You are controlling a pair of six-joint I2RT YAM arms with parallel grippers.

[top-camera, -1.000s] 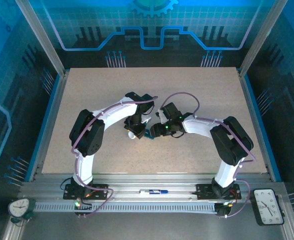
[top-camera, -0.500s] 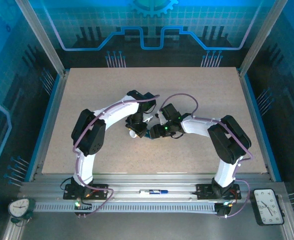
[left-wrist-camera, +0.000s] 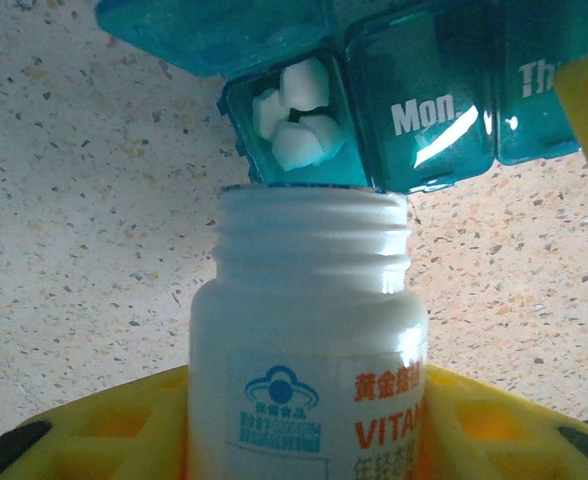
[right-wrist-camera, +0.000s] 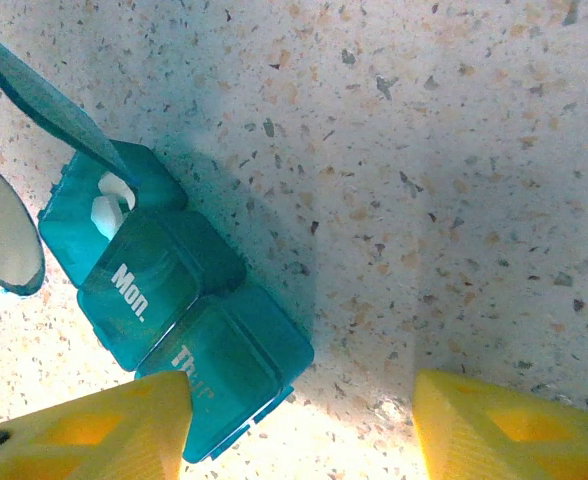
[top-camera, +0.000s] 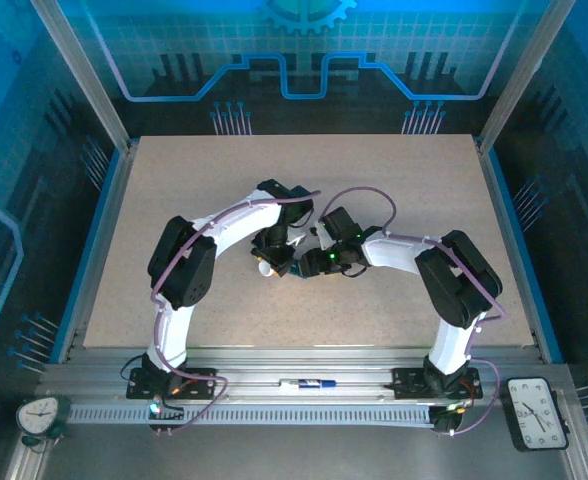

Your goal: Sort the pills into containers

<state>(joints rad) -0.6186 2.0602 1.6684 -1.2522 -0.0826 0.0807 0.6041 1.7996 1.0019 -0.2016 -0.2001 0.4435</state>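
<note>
Work surface: a beige speckled tabletop (top-camera: 394, 180), flat, edged with a blue border (top-camera: 102, 225). An aluminium rail (top-camera: 234, 385) runs along the near edge, with a pen (top-camera: 309, 383) lying on it. A clock (top-camera: 39, 415) stands at the rail's left end and a second clock (top-camera: 539, 412) at its right end. The enclosure walls (top-camera: 174, 40) are blue-lit with a grid pattern and are held by aluminium corner posts (top-camera: 79, 70).

Task item: the teal pill box (right-wrist-camera: 164, 300) lies on the tabletop near its centre, between the two wrists. The end compartment has its lid (right-wrist-camera: 44, 100) raised and white pills (left-wrist-camera: 294, 115) inside. The compartments marked "Mon" and "Thu" are closed.

Left gripper (left-wrist-camera: 304, 430): clamped on a white bottle (left-wrist-camera: 309, 330) with no cap. The bottle's mouth is just beside the opened compartment.

Right gripper (right-wrist-camera: 299, 430): jaws partly open, nothing held. One yellow finger (right-wrist-camera: 84, 430) sits at the "Thu" end of the box; whether they touch cannot be told. The other finger is well clear over bare tabletop
</note>
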